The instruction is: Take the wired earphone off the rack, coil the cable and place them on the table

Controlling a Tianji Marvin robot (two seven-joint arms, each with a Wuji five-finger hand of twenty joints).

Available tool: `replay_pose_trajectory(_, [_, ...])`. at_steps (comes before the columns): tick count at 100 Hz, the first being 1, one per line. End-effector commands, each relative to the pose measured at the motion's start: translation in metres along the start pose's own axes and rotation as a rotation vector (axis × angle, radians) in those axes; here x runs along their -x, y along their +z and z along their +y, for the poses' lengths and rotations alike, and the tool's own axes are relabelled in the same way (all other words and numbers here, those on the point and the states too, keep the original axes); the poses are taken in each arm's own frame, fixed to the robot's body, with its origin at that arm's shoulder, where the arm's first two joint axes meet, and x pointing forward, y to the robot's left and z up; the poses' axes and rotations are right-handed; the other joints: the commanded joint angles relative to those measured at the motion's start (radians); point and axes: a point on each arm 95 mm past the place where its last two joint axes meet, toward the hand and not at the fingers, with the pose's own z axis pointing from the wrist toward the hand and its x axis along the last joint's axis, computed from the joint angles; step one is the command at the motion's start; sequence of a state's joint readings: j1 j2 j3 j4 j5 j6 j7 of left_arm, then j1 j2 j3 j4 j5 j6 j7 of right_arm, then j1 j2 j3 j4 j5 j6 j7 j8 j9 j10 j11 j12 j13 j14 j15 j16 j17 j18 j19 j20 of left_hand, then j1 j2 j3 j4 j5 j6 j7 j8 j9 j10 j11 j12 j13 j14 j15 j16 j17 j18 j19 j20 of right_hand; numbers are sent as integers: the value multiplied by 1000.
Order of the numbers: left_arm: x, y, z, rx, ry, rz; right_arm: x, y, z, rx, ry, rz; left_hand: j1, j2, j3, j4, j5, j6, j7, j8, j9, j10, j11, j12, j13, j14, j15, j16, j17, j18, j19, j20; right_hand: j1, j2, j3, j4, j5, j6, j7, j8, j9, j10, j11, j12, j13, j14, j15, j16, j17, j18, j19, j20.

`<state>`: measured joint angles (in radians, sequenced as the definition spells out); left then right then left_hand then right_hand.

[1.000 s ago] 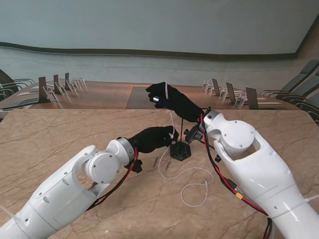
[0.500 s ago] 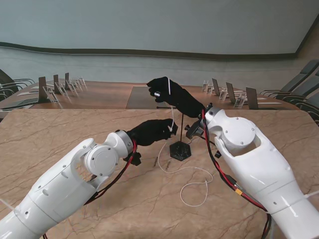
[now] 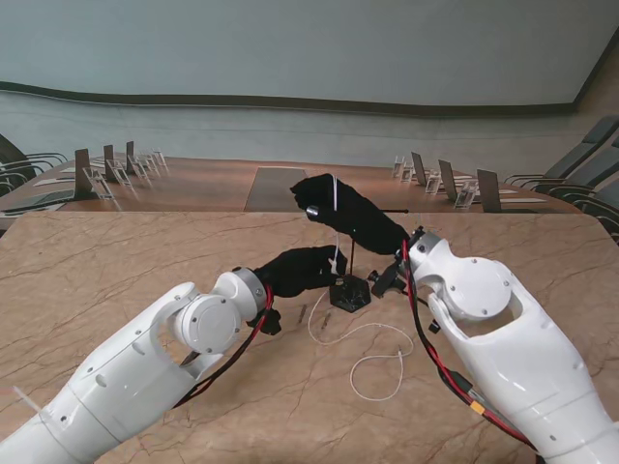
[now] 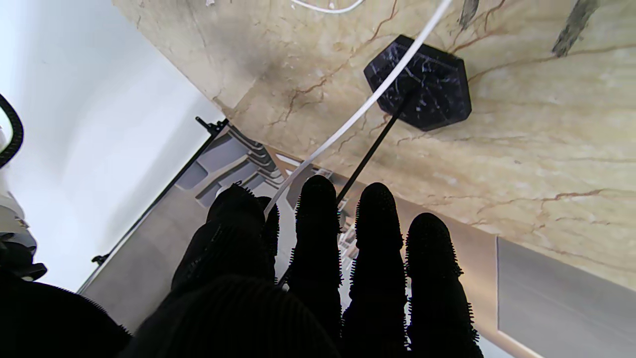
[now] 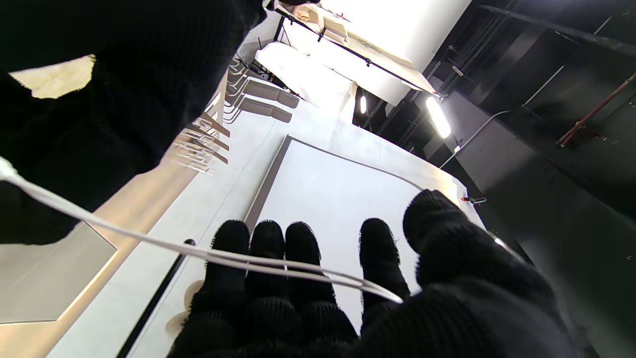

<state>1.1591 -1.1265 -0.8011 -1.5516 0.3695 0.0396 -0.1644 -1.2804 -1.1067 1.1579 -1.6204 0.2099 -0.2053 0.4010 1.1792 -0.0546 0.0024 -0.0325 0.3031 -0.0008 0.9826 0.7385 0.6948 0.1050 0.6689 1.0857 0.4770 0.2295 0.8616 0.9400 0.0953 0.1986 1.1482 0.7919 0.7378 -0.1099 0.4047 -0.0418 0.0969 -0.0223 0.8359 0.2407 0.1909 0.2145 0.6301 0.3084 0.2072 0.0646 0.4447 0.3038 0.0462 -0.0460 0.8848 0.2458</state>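
The white earphone cable [image 3: 334,232] runs taut from my right hand [image 3: 346,208], held high over the rack, down to my left hand [image 3: 298,270] just left of the rack. The rest of the cable lies in loose loops [image 3: 379,372] on the marble table near the rack. The rack is a thin black rod [image 3: 352,253] on a black hexagonal base [image 3: 350,294]. In the left wrist view the cable [image 4: 348,122] passes between thumb and index finger in front of the base [image 4: 422,82]. In the right wrist view the cable [image 5: 248,261] crosses the curled fingers to the thumb.
Two small grey pieces [image 3: 303,312] lie on the table [image 3: 116,261] left of the base. My right forearm [image 3: 484,309] reaches in from the right beside the rack. Behind the table's far edge stand another long desk and rows of chairs [image 3: 111,164].
Both hands rose a little with the cable, then came back down. The right hand ends slightly farther right. The loops on the table have barely shifted.
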Motion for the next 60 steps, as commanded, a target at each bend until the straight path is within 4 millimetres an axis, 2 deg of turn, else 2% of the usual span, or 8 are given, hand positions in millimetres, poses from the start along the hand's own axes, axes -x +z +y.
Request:
replay_pose_trajectory(1, [1, -1, 16, 25, -22, -15, 1, -3, -7, -1, 8, 0, -10, -49, 3, 18, -12, 5, 13, 13, -19, 9, -16, -5, -16, -14, -18, -18, -27, 5, -26, -23, 51, 58, -3, 19, -12, -31, 18, 5, 3, -25, 2, -6, 13, -23, -2, -4, 12, -42, -7, -20])
replay_pose_trajectory(28, [6, -1, 33, 25, -28, -47, 0, -10, -15, 13, 25, 9, 2, -115, 54, 24, -30, 0, 37, 20, -17, 2, -88, -10, -31, -28, -96, -77, -60, 4, -126, -71, 53, 60, -4, 18, -12, -31, 20, 7, 3, -21, 2, -5, 11, -20, -2, -3, 12, -40, -6, -19])
replay_pose_trajectory(37, [7, -1, 37, 31, -23, -55, -1, -13, -16, 12, 20, 16, 36, -117, 94, 11, -31, -9, 54, 21, 17, -2, -142, 36, -23, -31, -98, -90, -60, 4, -127, -72, 52, 60, -6, 18, -12, -30, 21, 7, 4, -20, 3, -4, 13, -18, -1, -3, 14, -39, -5, -19])
replay_pose_trajectory(46, [8, 0, 40, 32, -18, -64, -2, -16, -17, 9, 19, 19, 106, -103, 94, 7, -11, -28, 68, 26, 61, -3, -200, 83, -14, -29, -97, -93, -60, 4, -127, -72, 51, 59, -7, 18, -12, -30, 21, 7, 5, -17, 3, -4, 14, -16, 0, -2, 14, -36, -5, -18])
replay_pose_trajectory(60, [12, 1, 43, 34, 1, -75, -2, -24, -21, 11, 21, 19, 112, -102, 165, 0, 45, -62, 95, 46, 118, -27, -253, 48, 9, -35, -137, -125, -59, 5, -128, -73, 51, 58, -8, 19, -12, -30, 21, 7, 8, -12, 3, -4, 18, -10, 1, -2, 18, -33, -2, -17])
